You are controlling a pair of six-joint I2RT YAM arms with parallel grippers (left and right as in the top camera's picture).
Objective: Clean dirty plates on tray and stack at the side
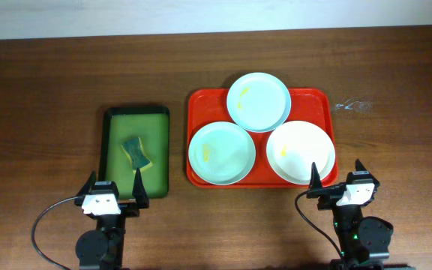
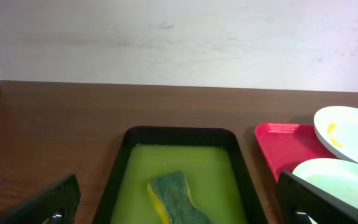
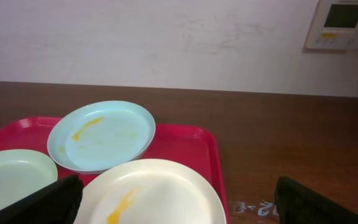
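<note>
Left tool [image 1: 115,180] spread wide, gripping nothing, at near end of green tray [image 1: 115,120]; sponge [image 1: 135,152] lies inside it. Right tool [image 1: 336,172] equally wide, empty, at near right corner of red tray [image 1: 201,101] on bench [image 1: 43,97]. I count three on red tray: far mint plate [image 1: 258,101], near mint plate [image 1: 222,152] at left, slightly larger white plate [image 1: 300,152] at right. Far one's rim overlaps both near ones. Each shows small yellow smear.
</note>
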